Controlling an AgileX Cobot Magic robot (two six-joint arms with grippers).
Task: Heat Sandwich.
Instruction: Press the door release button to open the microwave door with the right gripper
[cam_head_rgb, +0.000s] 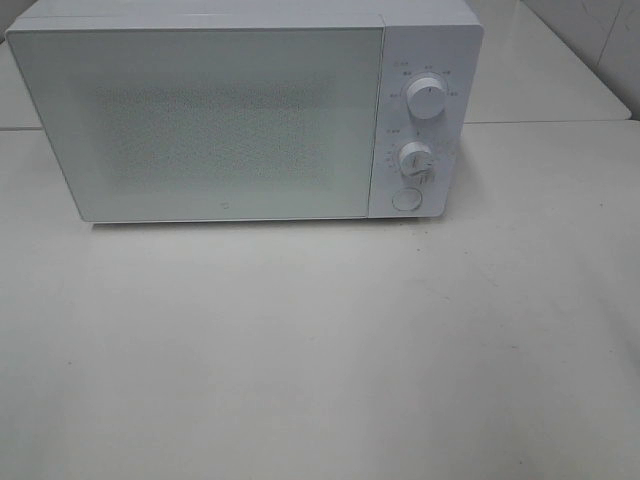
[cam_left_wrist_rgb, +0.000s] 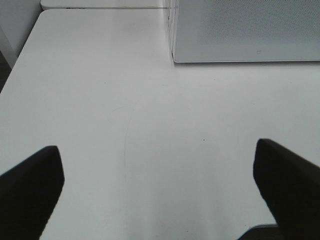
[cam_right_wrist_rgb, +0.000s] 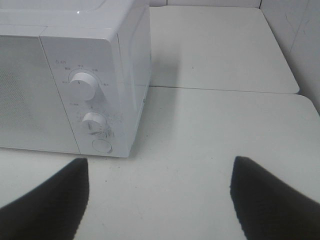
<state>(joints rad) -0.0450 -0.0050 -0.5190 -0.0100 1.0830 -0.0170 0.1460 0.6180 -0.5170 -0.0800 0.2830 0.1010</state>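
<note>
The sandwich is out of view in every frame. A white microwave (cam_head_rgb: 240, 110) stands at the back of the table with its door (cam_head_rgb: 205, 125) closed; two knobs (cam_head_rgb: 427, 100) and a round button (cam_head_rgb: 406, 199) sit on its right panel. My left gripper (cam_left_wrist_rgb: 157, 190) is open over bare table, off the microwave's (cam_left_wrist_rgb: 245, 30) front left corner, nothing between its dark fingers (cam_left_wrist_rgb: 30, 185). My right gripper (cam_right_wrist_rgb: 160, 200) is open too, hovering at the microwave's (cam_right_wrist_rgb: 75, 75) right front corner near the control panel, holding nothing. Neither arm shows in the exterior high view.
The white table (cam_head_rgb: 320, 350) stretches in front of the microwave. A seam (cam_head_rgb: 550, 122) joins it to a second table behind. A tiled wall (cam_head_rgb: 600, 40) rises at the back right.
</note>
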